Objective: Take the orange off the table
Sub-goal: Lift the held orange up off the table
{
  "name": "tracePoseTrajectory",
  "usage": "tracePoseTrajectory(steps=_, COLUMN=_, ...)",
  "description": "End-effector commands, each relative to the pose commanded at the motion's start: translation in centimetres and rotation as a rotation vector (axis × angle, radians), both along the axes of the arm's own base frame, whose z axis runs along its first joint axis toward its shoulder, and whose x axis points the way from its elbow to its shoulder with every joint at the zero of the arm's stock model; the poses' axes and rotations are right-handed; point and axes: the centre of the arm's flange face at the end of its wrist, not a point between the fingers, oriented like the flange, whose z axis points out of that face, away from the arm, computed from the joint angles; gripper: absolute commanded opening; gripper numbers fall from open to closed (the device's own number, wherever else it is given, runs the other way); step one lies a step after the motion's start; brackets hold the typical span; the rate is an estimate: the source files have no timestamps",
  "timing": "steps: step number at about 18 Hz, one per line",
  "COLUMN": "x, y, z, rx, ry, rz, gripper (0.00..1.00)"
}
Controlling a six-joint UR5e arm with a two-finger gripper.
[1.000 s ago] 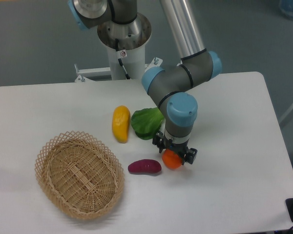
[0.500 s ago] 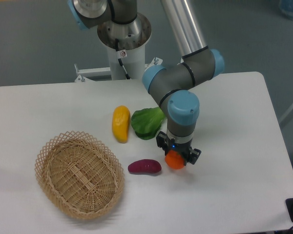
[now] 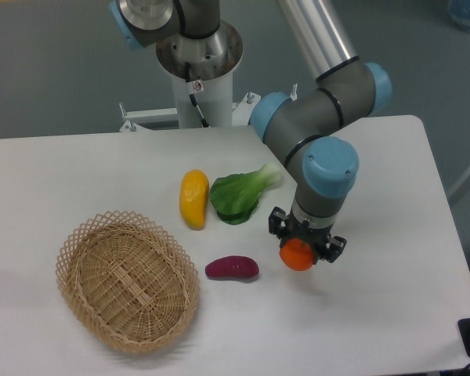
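Now the gripper (image 3: 300,251) is closed around the orange (image 3: 298,255), and the fruit sits between its two fingers, above the white table (image 3: 392,196). To the left of it lie a purple sweet potato (image 3: 232,269), a green leafy vegetable (image 3: 236,197), a yellow fruit (image 3: 193,198) and a wicker basket (image 3: 127,280).

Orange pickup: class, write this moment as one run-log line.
gripper: shut on orange | orange: apparently off table | sweet potato: on table | basket: empty
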Motion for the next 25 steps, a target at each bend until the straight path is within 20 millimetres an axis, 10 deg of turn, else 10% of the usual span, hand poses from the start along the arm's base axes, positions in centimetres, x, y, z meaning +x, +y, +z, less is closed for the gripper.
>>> tracePoseTrajectory(steps=25, x=-4.1, y=-1.8, z=4.2, rx=-0.01, ry=0.12, rz=-0.11, gripper=0.38)
